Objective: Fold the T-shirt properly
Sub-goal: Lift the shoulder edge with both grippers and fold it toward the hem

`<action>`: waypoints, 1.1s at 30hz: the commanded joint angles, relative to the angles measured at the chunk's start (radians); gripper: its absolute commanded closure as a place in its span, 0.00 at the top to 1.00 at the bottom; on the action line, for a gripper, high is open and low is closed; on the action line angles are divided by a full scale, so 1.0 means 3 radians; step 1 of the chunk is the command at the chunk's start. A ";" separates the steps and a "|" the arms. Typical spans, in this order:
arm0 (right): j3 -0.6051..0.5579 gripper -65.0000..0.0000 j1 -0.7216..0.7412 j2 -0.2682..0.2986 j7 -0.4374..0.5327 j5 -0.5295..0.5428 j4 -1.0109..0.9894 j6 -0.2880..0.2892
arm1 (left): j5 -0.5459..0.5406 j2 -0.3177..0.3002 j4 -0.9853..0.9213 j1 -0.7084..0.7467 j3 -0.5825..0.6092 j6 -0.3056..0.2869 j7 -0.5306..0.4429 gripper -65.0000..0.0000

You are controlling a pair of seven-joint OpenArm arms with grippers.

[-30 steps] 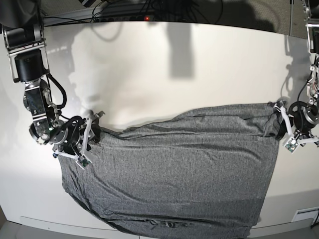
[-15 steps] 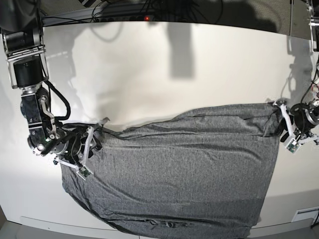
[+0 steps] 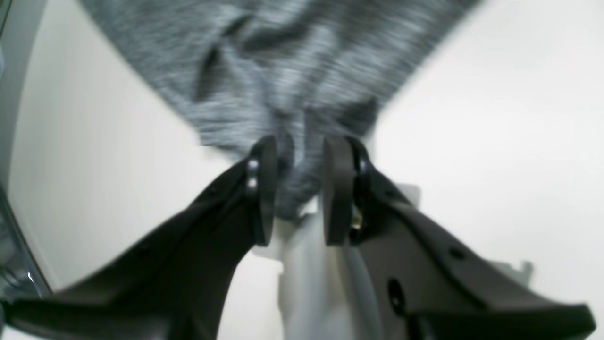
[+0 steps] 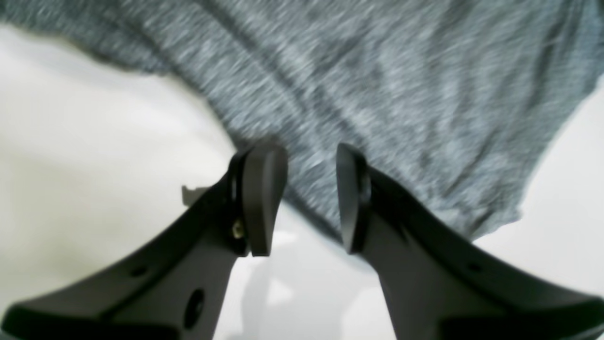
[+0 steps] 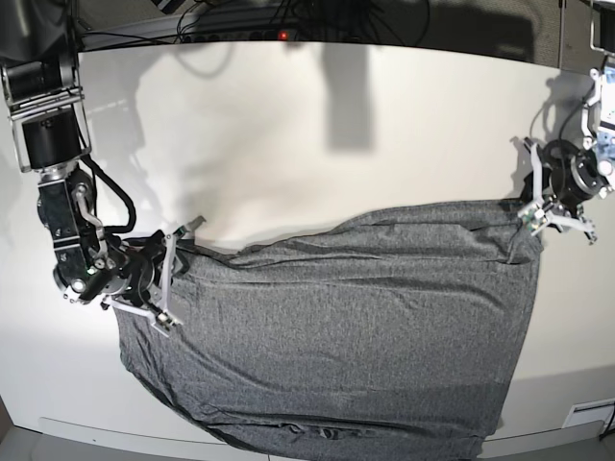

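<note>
The charcoal-grey T-shirt lies spread on the white table, and its lower hem reaches the front edge. My left gripper is at the shirt's far right corner. In the left wrist view the left gripper has its jaws a little apart, with the corner of the shirt lying between them. My right gripper is at the shirt's left edge. In the right wrist view the right gripper is open just over the edge of the shirt, with bare table showing in the gap.
Cables and a power strip run along the table's back edge. The table's front edge is close below the shirt. A white box sits at the front right corner.
My left gripper has moved from the shirt's right edge back toward the far right corner. My right gripper has stayed about where it was at the left edge. The shirt has hardly moved.
</note>
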 commanded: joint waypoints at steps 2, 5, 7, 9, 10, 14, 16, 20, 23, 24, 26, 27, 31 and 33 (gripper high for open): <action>-0.0148 0.34 0.0093 0.0067 -0.0109 0.0029 0.0055 -0.0008 | 0.0117 -0.0057 0.0052 -0.0006 0.0005 0.0032 -0.0081 0.26; -0.0445 0.34 0.0093 0.0088 -0.0148 -0.0196 0.0055 -0.0008 | 0.0127 -0.0069 0.0051 -0.0014 0.0010 0.0032 -0.0079 0.26; -0.0604 0.34 0.0093 0.0086 -0.0093 -0.0407 0.0052 -0.0008 | 0.0140 -0.0069 0.0051 -0.0018 0.0010 0.0032 -0.0078 0.26; -0.0721 0.34 0.0093 0.0086 0.0022 -0.0636 0.0052 -0.0008 | 0.0210 -0.0069 0.0051 -0.0018 0.0010 0.0032 -0.0080 0.26; -0.0765 0.34 0.0094 0.0086 0.0067 -0.0738 0.0052 -0.0008 | 0.0224 -0.0070 0.0046 -0.0018 0.0010 0.0032 -0.0079 0.26; -0.0841 0.34 0.0093 0.0078 0.0173 -0.0913 0.0022 -0.0008 | 0.0226 -0.0070 0.0046 -0.0018 0.0010 0.0032 -0.0126 0.26; -0.0841 0.34 0.0094 0.0062 0.0285 -0.1026 -0.0036 -0.0008 | 0.0252 -0.0069 0.0046 -0.0018 0.0011 0.0032 -0.0158 0.26; -0.0841 0.34 0.0093 0.0023 0.0515 -0.1282 -0.0175 -0.0008 | 0.0383 -0.0070 0.0045 -0.0018 0.0014 0.0032 -0.0276 0.26; -0.0841 0.34 0.0094 0.0011 0.0562 -0.1357 -0.0192 -0.0008 | 0.0450 -0.0069 0.0014 -0.0019 0.0017 0.0032 -0.0359 0.26; -0.0841 0.34 0.0094 0.0013 0.0562 -0.1357 -0.0192 -0.0008 | 0.0450 -0.0069 -0.0013 -0.0019 0.0017 0.0032 -0.0373 0.26; -0.0841 0.34 0.0094 0.0013 0.0563 -0.1356 -0.0192 -0.0008 | 0.0453 -0.0067 -0.0111 -0.0019 0.0017 0.0032 -0.0426 0.26; -0.0841 0.34 0.0094 0.0009 0.0565 -0.1356 -0.0192 -0.0008 | 0.0468 -0.0067 -0.0184 -0.0027 0.0017 0.0032 -0.0492 0.26; -0.0841 0.34 0.0095 -0.0036 0.0563 -0.1354 -0.0192 -0.0008 | 0.0818 -0.0033 -0.0549 -0.0100 0.0017 0.0032 -0.0853 0.26; -0.0841 0.34 0.0095 -0.0058 0.0563 -0.1356 -0.0192 -0.0008 | 0.0835 -0.0028 -0.0643 -0.0146 0.0017 0.0032 -0.0877 0.26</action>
